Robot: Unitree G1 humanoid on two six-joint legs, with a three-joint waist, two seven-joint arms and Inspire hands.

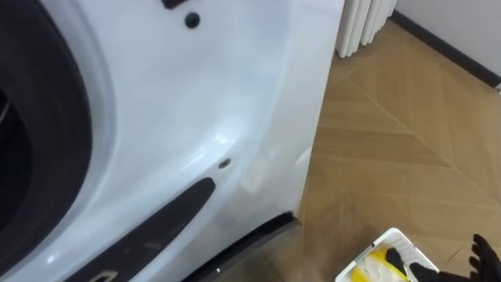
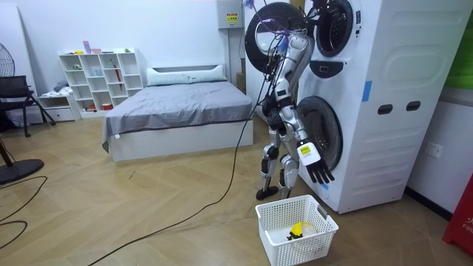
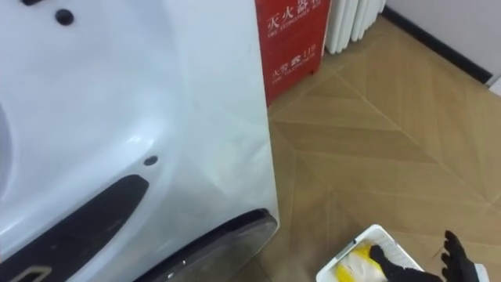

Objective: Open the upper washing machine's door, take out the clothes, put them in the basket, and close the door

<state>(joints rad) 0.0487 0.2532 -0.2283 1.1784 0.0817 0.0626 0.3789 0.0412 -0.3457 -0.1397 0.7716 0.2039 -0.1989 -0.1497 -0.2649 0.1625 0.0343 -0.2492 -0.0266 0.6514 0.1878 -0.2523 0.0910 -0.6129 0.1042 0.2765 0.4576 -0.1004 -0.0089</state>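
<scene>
Fingers of the right hand (image 3: 452, 257) were spread wide and held nothing, hovering over the basket at the lower right of the eye views. The left hand (image 2: 313, 10) was up at the upper drum, at the top of the room view, and I could not tell how its fingers stood. The stacked white washing machine (image 2: 384, 103) took up the right of that view, with its upper door (image 2: 272, 28) standing open beside the raised arm. The white laundry basket (image 2: 281, 247) sat on the floor just beside the robot's feet, with a yellow garment (image 2: 297, 230) lying in it. My worry was the head camera looking down. I would be pulling clothes blind, and one could snag on the door rim or drop outside the basket.
</scene>
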